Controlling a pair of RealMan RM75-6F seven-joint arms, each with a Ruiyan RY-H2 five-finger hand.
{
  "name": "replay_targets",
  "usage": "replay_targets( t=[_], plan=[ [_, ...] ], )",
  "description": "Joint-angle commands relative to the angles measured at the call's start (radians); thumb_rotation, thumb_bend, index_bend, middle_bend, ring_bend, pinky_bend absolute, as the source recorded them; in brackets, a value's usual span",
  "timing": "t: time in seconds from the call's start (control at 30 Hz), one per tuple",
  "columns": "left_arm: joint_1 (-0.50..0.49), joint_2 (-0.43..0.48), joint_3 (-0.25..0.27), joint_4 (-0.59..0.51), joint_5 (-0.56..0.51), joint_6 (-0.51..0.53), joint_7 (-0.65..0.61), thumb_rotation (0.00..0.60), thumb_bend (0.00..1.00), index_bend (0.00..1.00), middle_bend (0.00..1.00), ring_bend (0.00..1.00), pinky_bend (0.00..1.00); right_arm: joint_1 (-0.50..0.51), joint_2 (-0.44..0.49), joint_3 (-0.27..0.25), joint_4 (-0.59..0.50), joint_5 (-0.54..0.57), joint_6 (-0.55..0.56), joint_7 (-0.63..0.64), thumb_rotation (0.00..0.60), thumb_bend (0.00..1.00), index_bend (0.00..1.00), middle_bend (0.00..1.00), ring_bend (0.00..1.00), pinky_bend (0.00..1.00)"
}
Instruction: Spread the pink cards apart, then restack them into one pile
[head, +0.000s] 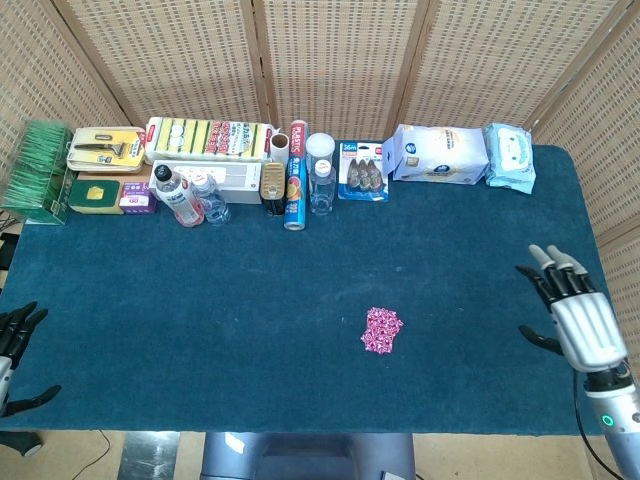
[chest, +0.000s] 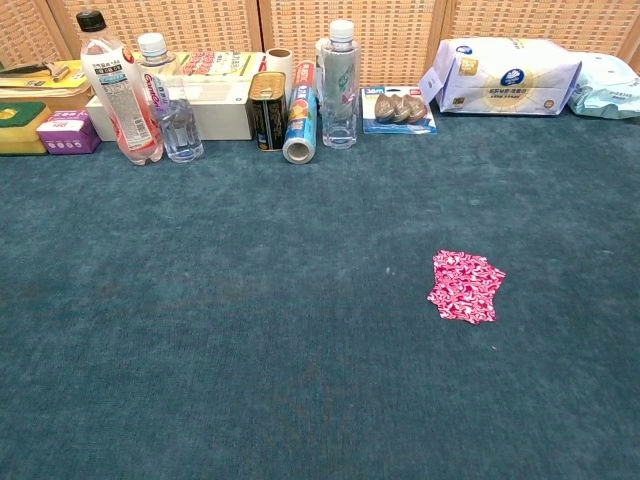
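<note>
The pink patterned cards (head: 381, 330) lie in one slightly fanned pile on the blue cloth, right of centre; the chest view shows the same pile (chest: 465, 285) with edges a little offset. My right hand (head: 577, 315) hovers at the table's right edge, far from the cards, fingers apart and holding nothing. My left hand (head: 12, 340) shows at the left edge in the head view, fingers spread, empty. Neither hand appears in the chest view.
Along the back edge stand bottles (head: 178, 197), a can (head: 273, 185), a foil roll (head: 295, 190), a clear bottle (head: 320, 172), sponge packs (head: 208, 137), a white box (chest: 210, 105), wipes packs (head: 440, 155) and a green box (head: 38, 170).
</note>
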Motion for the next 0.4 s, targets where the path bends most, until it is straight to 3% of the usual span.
replay_targets(
  t=[0.03,0.2,0.4],
  plan=[
    [0.008,-0.014,-0.014,-0.007,-0.021,0.01,0.035,0.6,0.05,0.0,0.0,0.0,0.02,-0.1,-0.025,0.0,-0.037,0.069,0.074,-0.018,0.6,0.0,0.17,0.05,0.0,0.1],
    [0.016,-0.033,-0.029,-0.025,-0.043,0.016,0.094,0.6,0.05,0.0,0.0,0.0,0.02,-0.194,-0.077,-0.008,-0.095,0.089,0.134,-0.018,0.6,0.0,0.17,0.05,0.0,0.08],
    [0.017,-0.036,-0.025,-0.03,-0.044,0.005,0.106,0.6,0.05,0.0,0.0,0.0,0.02,-0.221,-0.084,-0.003,-0.102,0.043,0.134,-0.013,0.6,0.0,0.17,0.03,0.0,0.08]
  ],
)
